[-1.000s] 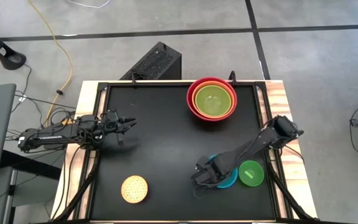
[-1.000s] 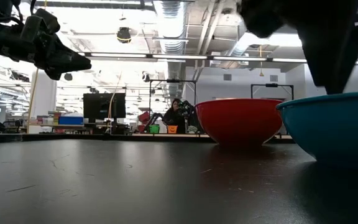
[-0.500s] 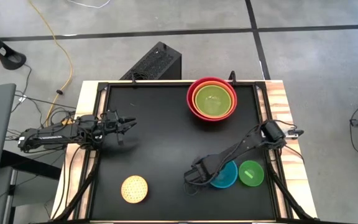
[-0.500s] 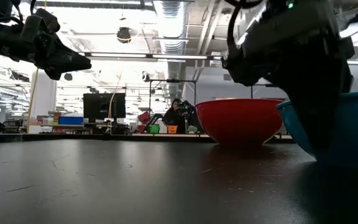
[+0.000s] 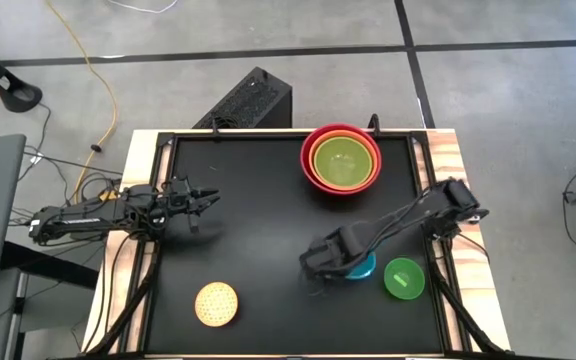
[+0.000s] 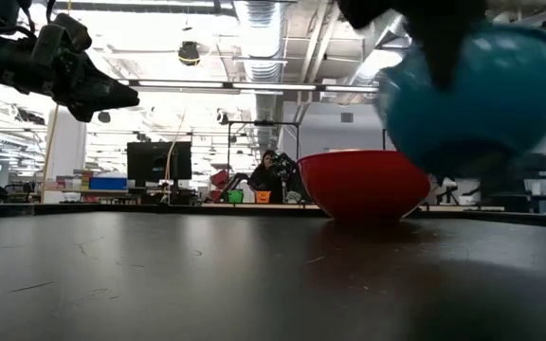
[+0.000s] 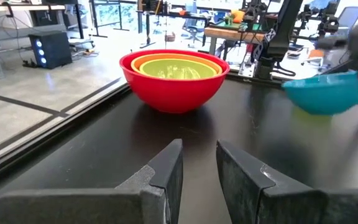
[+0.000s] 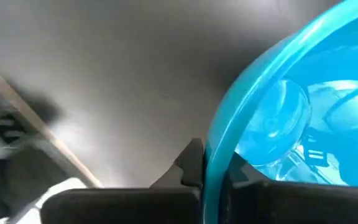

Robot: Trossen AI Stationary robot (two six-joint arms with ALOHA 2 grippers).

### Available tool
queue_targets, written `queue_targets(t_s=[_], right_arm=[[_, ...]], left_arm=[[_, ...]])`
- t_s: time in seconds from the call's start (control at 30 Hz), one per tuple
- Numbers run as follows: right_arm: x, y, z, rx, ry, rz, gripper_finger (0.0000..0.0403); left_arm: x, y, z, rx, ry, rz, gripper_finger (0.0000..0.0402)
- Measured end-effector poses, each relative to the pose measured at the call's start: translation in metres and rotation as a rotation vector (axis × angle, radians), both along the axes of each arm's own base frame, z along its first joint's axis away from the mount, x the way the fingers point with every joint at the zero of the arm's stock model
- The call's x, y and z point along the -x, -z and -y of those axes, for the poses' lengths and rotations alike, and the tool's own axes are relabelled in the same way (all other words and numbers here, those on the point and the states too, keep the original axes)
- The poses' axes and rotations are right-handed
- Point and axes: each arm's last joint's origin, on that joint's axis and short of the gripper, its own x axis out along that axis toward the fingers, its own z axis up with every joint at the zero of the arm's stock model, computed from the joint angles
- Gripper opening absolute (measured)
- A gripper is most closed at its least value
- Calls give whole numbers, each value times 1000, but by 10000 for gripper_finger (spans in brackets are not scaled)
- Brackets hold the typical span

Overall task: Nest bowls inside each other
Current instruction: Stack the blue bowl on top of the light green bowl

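Observation:
The blue bowl (image 5: 362, 267) hangs above the table's right half with my right gripper (image 5: 328, 262) shut on it; in the low view the blue bowl (image 6: 472, 95) floats clear of the tabletop. The red bowl (image 5: 341, 160) stands at the far edge with the orange and lime green bowls nested inside it. A small green bowl (image 5: 404, 278) rests on its base near the right edge. The small pale yellow bowl (image 5: 216, 304) sits near the front left. My left gripper (image 5: 208, 197) waits open at the left edge, pointing level. My right gripper holds the blue bowl by its rim (image 8: 215, 163), on the side toward the table's left. One finger is inside the bowl and one outside. The fingers come from above, pointing down. The bowl is lifted clear of the table, mouth up.
A black box (image 5: 246, 103) stands on the floor beyond the far edge. The table's raised frame (image 5: 420, 170) runs along its right side. Bare black tabletop (image 5: 258, 230) lies between the blue bowl and the red stack.
My right gripper has shut on the blue bowl's rim and risen, shifting toward the far edge. The blue bowl, which sat on the table beside the small green bowl, is now lifted clear and apart from it.

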Motion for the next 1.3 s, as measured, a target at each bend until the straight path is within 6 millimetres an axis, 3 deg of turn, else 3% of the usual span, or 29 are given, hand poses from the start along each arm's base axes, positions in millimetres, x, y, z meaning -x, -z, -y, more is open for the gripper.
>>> queue_targets(t_s=[0.3,0.57,0.7,0.87,1.1,1.3], right_arm=[[5,-64,58,218,-126,281,22],[8,-81,138,507,-131,294,14],[-1,-67,177,538,-113,214,15],[-11,-41,212,530,-131,86,16],[-18,-5,243,493,-131,-69,16],[-4,17,258,465,-98,-126,16]], left_arm=[[0,0,0,-1,-17,-3,87],[0,1,-1,0,-27,-12,87],[0,2,-1,0,-32,-24,87],[1,4,-1,-16,-50,-51,87],[1,5,-1,-15,-53,-56,87],[1,6,-1,2,-50,-64,87]])
